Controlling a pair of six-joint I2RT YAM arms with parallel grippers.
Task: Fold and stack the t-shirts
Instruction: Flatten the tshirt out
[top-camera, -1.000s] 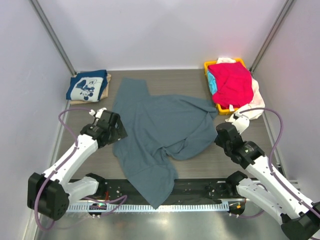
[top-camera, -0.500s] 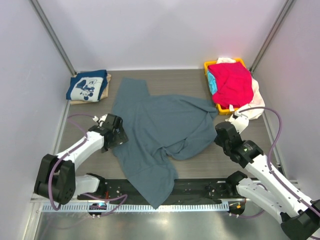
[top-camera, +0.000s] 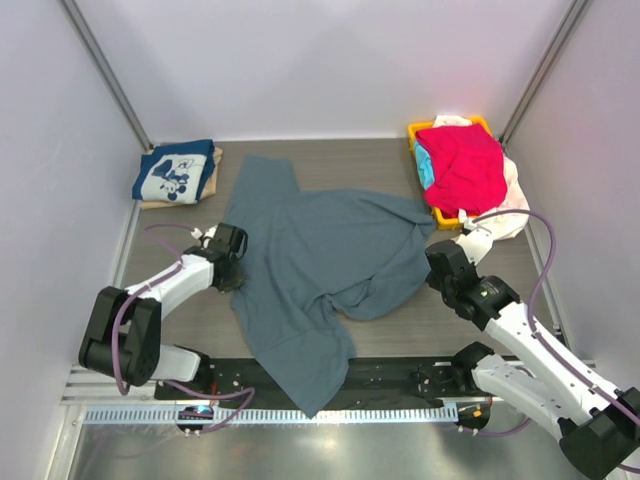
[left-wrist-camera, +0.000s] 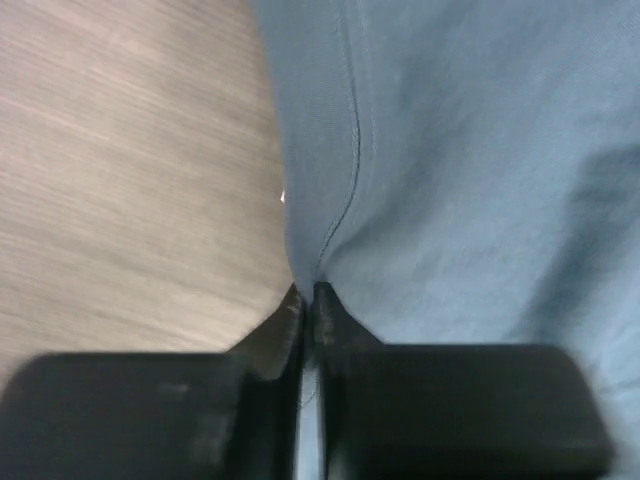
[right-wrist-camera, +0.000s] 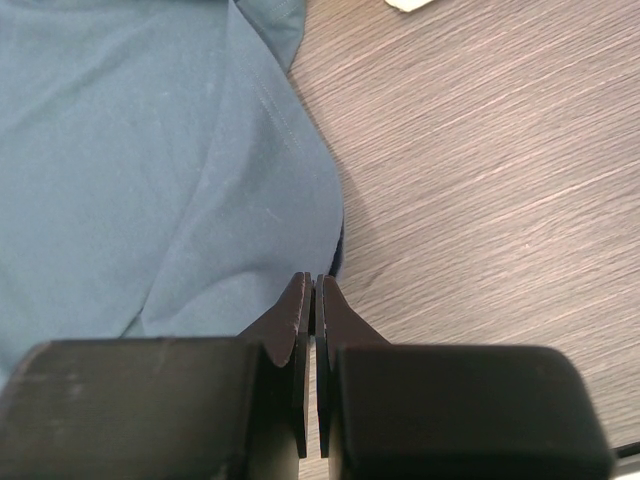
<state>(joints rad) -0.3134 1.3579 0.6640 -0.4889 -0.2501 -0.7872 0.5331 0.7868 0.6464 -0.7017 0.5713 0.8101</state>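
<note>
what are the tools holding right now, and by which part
The left tool is shut on the slate blue-grey t-shirt, pinching its hemmed left edge. The right tool is shut at the shirt's right edge; whether cloth is caught cannot be told.

Table top (top-camera: 330, 165): grey-brown wood-grain laminate, matte, finely streaked. Back wall (top-camera: 330, 60): plain white panel, unmarked. Side walls (top-camera: 40, 200): two, same white, closing the table in left and right. Corner posts (top-camera: 105, 70): two slanted grey metal bars where back and side panels meet. Near edge: black strip (top-camera: 400, 375), perforated metal rail (top-camera: 330, 412), brushed steel plate (top-camera: 330, 450). Light: soft, even, faint shadows.
</note>
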